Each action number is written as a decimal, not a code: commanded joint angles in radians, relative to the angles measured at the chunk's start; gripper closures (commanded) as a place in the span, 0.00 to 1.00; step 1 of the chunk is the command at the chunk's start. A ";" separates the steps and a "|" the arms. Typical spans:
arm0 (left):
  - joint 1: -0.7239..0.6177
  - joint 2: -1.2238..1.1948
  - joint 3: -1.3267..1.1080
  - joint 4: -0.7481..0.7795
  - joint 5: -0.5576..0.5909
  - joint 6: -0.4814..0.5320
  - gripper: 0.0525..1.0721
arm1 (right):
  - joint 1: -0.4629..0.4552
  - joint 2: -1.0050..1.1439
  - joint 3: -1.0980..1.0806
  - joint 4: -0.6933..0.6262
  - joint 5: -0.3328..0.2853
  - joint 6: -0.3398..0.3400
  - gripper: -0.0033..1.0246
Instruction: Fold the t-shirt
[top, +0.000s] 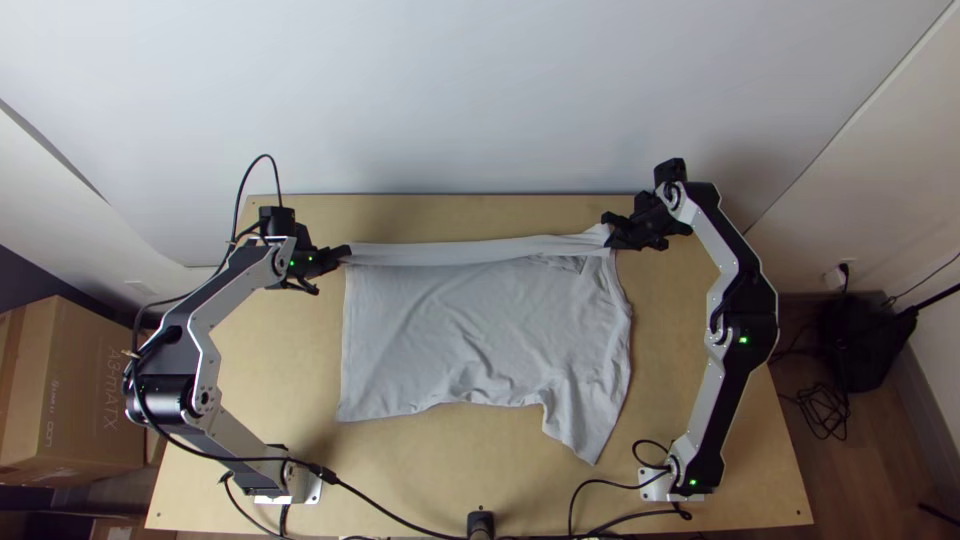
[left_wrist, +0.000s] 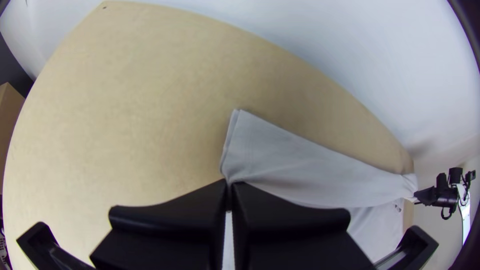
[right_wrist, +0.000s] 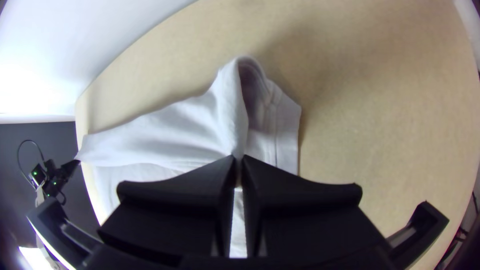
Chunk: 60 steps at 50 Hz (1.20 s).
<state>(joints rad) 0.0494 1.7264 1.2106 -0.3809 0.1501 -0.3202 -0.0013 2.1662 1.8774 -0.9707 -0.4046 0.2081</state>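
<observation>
Box (top: 75, 385) stands near the table (top: 280, 370) bearing the grey T-shirt (top: 440, 325).

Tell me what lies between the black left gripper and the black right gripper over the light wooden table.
The top view shows a narrow band of the light grey fabric t-shirt running from the left gripper to the right gripper.

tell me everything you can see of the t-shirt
The t-shirt is plain light grey, in what looks like thin, soft knit. It lies mostly spread on the table, lightly wrinkled, its straight hem toward the left arm and its neckline end toward the right. One short sleeve points to the near edge. Along the far side runs a narrow strip of cloth, one end pinched in the left claw, the other in the right claw.
</observation>
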 joint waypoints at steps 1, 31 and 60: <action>-0.008 -0.053 -0.068 0.028 0.008 -0.025 0.97 | -0.005 -0.088 -0.087 0.027 -0.002 -0.018 0.98; -0.063 -0.126 -0.200 0.048 -0.055 -0.028 0.05 | -0.032 -0.289 -0.403 0.176 0.003 0.019 0.04; 0.001 -0.441 -0.155 -0.116 0.011 0.049 0.05 | -0.075 -0.847 -0.989 -0.164 0.006 -0.095 0.26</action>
<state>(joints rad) 0.0463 1.3266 1.0252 -0.4744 0.1471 -0.2836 -0.0681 1.3678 0.9855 -1.1225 -0.4126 0.1543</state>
